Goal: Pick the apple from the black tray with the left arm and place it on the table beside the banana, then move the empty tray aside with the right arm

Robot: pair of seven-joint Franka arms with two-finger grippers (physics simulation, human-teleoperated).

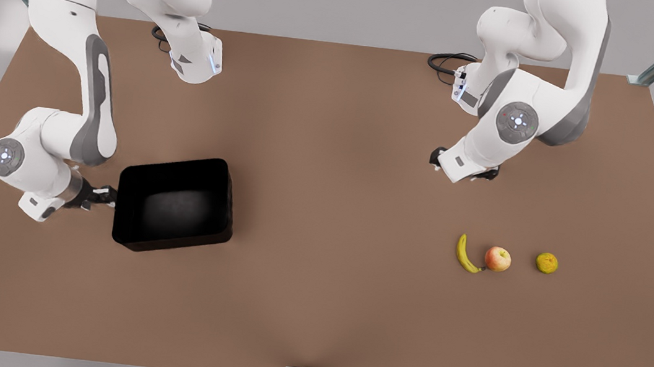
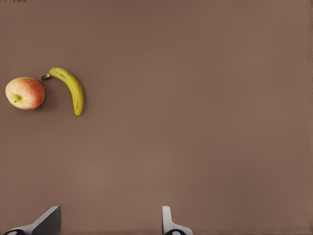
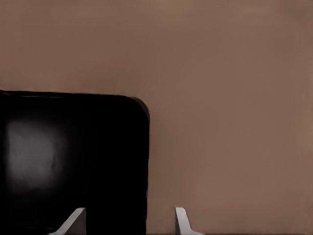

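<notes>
Front view: the left gripper [image 1: 463,170] is largely hidden under its own wrist, above bare table [image 1: 312,306]. The smooth red-pink apple [image 1: 497,259] rests on the table touching the curved yellow banana [image 1: 466,254], a bumpy citrus [image 1: 547,263] near. The right gripper [image 1: 102,196] straddles the glossy black tray [image 1: 175,203] wall.

Left wrist view: fingertips [image 2: 168,220] apart, cut off; apple [image 2: 25,92] beside banana [image 2: 70,88].

Right wrist view: fingertips [image 3: 182,221] apart astride the tray's [image 3: 73,161] wall, empty interior.
</notes>
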